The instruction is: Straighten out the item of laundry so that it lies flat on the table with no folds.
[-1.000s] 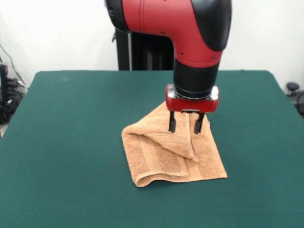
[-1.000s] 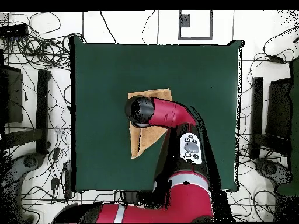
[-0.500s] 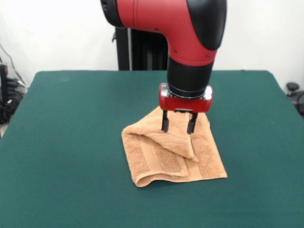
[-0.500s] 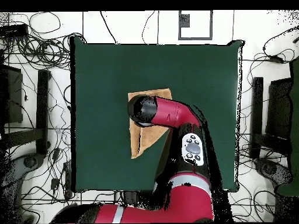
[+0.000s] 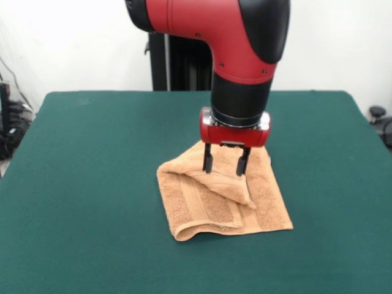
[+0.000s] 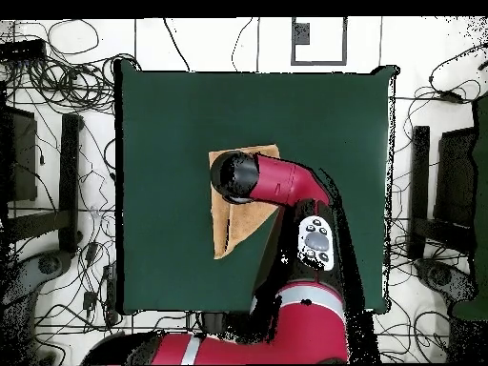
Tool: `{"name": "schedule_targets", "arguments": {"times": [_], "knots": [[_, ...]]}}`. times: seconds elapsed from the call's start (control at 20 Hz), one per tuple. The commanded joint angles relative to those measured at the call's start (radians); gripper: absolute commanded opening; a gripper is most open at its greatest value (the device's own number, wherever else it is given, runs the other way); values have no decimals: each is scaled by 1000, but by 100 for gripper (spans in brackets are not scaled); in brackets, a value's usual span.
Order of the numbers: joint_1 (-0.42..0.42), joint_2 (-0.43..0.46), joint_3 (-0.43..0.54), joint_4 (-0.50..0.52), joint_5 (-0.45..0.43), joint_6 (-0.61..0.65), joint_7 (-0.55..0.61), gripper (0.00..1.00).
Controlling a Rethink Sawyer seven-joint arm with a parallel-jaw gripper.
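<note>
- The jaws stand apart with a clear gap between them and nothing in it, pointing straight down; that spread looks set to straddle a ridge of cloth.
- The gripper [image 5: 225,165] hangs over the far part of the towel [image 5: 220,199], its tips just above or barely at the cloth; contact cannot be told from here.
- Below and slightly in front of the tips, a flap is doubled over the towel's middle, its point reaching toward the near right side. This is the main fold to undo, and I judge the tips are placed near where the flap starts so they can pinch the upper layer.
- A flat woven band runs along the towel's near part, and the near left corner is rolled under in a thick lip, so the cloth is far from flat.
- The towel sits near the centre of the green table [image 5: 79,184], with bare felt on every side, leaving room to draw the flap outward.
- Above the jaws is a red wrist collar, then a black cuff, then the bulky red arm [image 5: 202,24] coming down from overhead.
- In the overhead view the arm [image 6: 286,186] covers much of the towel [image 6: 233,233]; only a tan strip and a corner show on the table [image 6: 172,124].
</note>
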Motion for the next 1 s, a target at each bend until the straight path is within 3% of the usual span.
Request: {"name": "schedule_targets", "arguments": {"times": [0.05,0.55,1.0], "knots": [[46,79,35,-54,-19,109,140,100],[53,82,50,-45,-11,114,138,100],[4,118,80,-39,-21,92,82,100]]}}
